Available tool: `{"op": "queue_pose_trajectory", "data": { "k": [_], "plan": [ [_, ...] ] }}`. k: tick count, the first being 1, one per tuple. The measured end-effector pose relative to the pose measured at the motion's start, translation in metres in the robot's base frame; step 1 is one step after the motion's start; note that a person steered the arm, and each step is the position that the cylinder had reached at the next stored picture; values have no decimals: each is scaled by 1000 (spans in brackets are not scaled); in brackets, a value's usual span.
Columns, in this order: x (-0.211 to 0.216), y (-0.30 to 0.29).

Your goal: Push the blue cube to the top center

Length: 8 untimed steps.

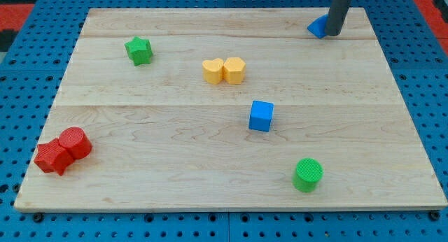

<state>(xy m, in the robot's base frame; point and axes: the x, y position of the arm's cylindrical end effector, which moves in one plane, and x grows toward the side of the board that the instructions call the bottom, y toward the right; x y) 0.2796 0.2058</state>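
Observation:
The blue cube (261, 116) sits a little right of the board's middle. My tip (332, 33) is at the view's top right, far above and to the right of the cube. It touches a blue triangular block (318, 27), which lies just left of it and is partly hidden by the rod.
A green star block (138, 50) lies at the upper left. Two yellow blocks (224, 70) sit together at the upper middle. Two red blocks (63, 150) sit together at the lower left. A green cylinder (308, 174) stands at the lower right. The wooden board (175, 186) lies on blue pegboard.

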Motion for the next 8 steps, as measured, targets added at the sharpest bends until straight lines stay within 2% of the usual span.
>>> {"op": "queue_pose_trajectory", "data": {
  "k": [1,2,3,4,6,7,8],
  "plan": [
    [114,12],
    [234,-24],
    [250,-110],
    [232,-168],
    [165,-132],
    [128,-147],
    [140,-171]
  ]
}}
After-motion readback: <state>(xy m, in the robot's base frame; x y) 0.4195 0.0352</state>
